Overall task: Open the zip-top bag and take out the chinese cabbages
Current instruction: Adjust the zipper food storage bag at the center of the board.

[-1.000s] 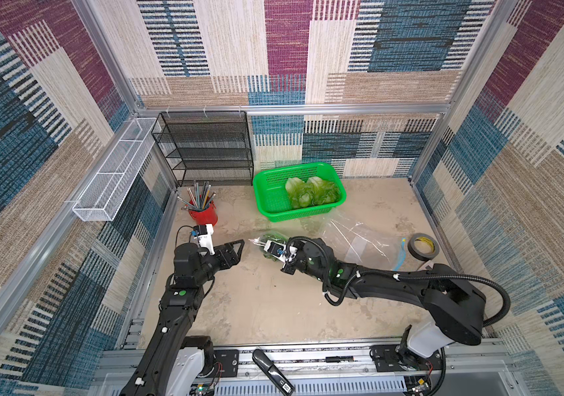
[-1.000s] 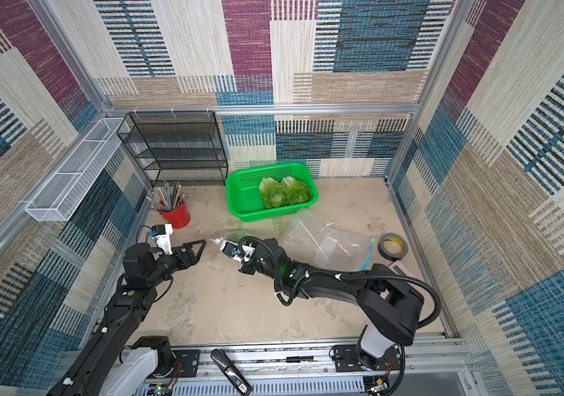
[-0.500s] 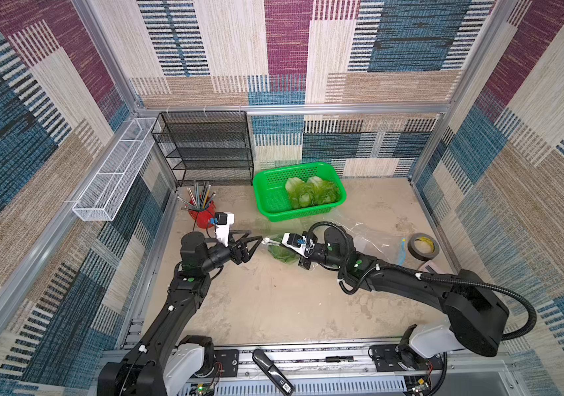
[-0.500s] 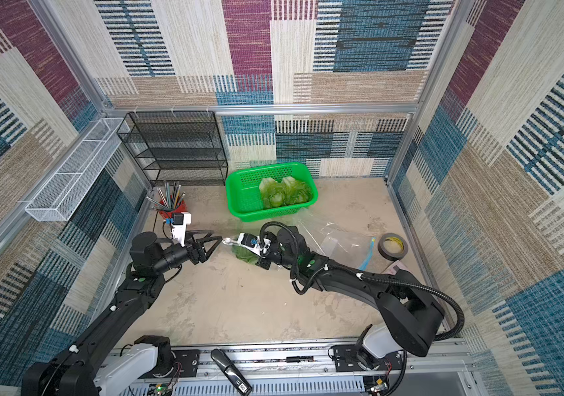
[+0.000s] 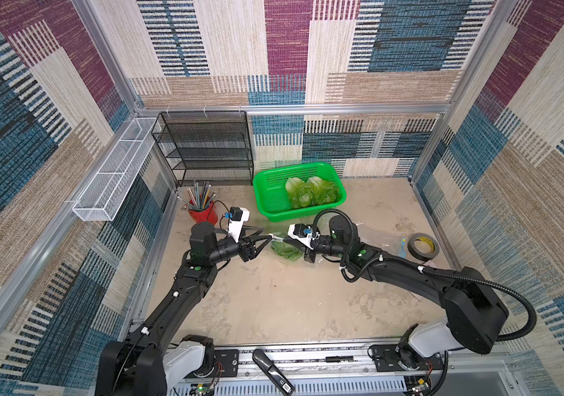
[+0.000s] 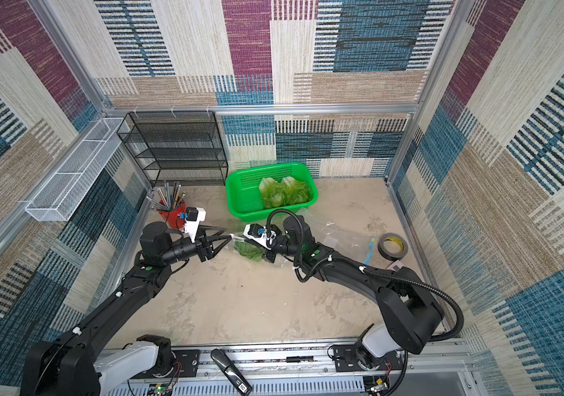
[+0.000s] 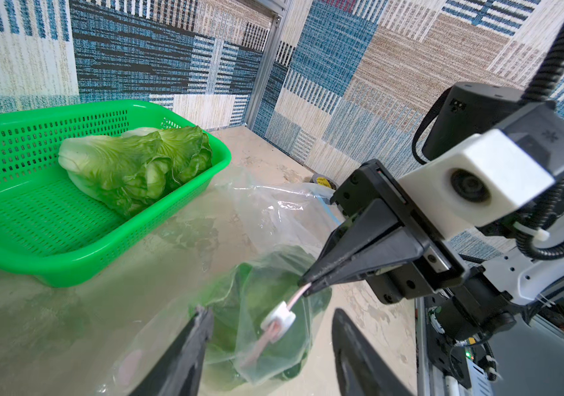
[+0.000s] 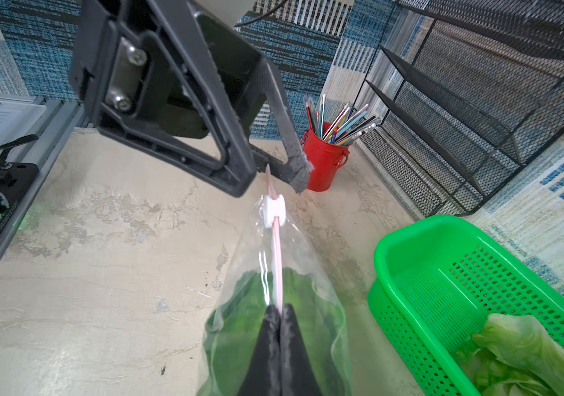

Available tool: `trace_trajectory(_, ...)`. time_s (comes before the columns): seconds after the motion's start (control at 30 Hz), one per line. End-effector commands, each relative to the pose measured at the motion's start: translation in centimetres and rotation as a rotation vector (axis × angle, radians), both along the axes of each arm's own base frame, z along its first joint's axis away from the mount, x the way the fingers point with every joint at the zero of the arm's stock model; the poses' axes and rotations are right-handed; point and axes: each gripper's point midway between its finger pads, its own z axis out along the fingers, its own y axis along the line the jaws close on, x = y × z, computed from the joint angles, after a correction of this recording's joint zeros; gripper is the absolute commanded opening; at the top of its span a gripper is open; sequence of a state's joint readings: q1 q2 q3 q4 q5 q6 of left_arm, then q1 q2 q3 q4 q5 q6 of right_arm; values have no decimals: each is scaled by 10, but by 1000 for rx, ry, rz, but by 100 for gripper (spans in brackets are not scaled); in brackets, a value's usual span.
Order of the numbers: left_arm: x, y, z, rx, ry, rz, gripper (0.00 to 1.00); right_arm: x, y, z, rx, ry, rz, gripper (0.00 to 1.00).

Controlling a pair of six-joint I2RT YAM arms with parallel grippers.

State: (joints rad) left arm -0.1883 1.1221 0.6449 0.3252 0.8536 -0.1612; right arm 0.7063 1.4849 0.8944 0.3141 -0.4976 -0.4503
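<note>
Tools: right tool (image 8: 278, 308) pinches the pink seal of the zip-top bag (image 8: 311, 271); left tool (image 7: 272, 313), jaws apart, flanks its white slider (image 8: 273, 210).

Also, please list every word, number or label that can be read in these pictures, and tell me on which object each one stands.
No text can be read with certainty.
Yellow label on the black roll of tape: too small to read.
White sticker on the black handle-shaped device at the front rail: too small to read.
White print on the black round motor housing: blurred.
</note>
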Motion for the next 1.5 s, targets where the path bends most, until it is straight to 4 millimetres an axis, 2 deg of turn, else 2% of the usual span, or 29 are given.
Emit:
trace_trajectory(0.0,1,-3,0,14,-31,-27,56,-1,2,5,20,8,22,0)
trace_trajectory(0.1,3,-3,0,12,-35,-26,49,1,1,6,27,17,22,0)
trace_trajectory(0.57,4,-2,-1,18,-52,-16,35,4,-1,6,37,44,22,0)
trace_trajectory(0.8,4,-2,1,14,-56,-16,21,5,-1,7,42,47,19,0)
trace_trajectory(1.33,4,0,3,6,-68,3,4,3,0,9,53,59,30,0)
trace_trajectory(1.47,5,-2,5,-9,-73,-4,0,1,2,12,60,68,48,5)
